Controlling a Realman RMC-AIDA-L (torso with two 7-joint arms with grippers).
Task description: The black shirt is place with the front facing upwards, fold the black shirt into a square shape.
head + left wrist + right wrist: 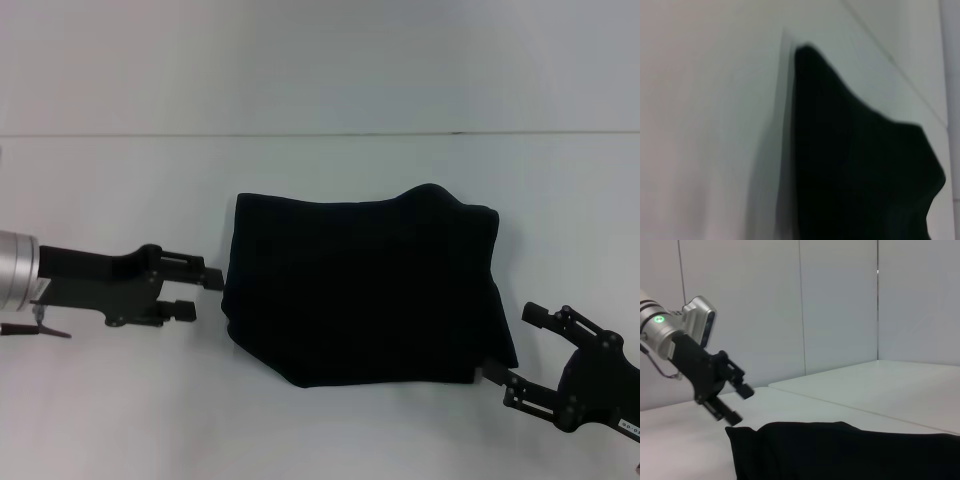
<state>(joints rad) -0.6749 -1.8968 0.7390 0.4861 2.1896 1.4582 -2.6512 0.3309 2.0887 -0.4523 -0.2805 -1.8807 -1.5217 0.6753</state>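
We see the white table [330, 420] filling the head view, a seam running across it toward 12 o'clock. The black shirt [365, 290] sits roughly centre, already folded into a blocky, near-rectangular bundle. Its top edge bulges up at about 1 o'clock and the bottom edge is slightly uneven. No lettering or label visible on the upper face.

Left gripper [205, 292] is at 9 o'clock of the shirt, just beside its left edge, not clearly touching. Fingers are apart, nothing between them, pointing toward the cloth. In the right wrist view we see it [740, 402] held just above the table, near the shirt's [850, 450] corner, jaws parted.

Right gripper [515, 345] is at about 4 o'clock of the shirt. Its lower finger tip is at the shirt's bottom right corner; we cannot tell whether it touches. Fingers spread wide, nothing clamped.

Left wrist view shows only the shirt [860, 170] as a dark mass on the table [705, 125]; its own fingers are out of shot.
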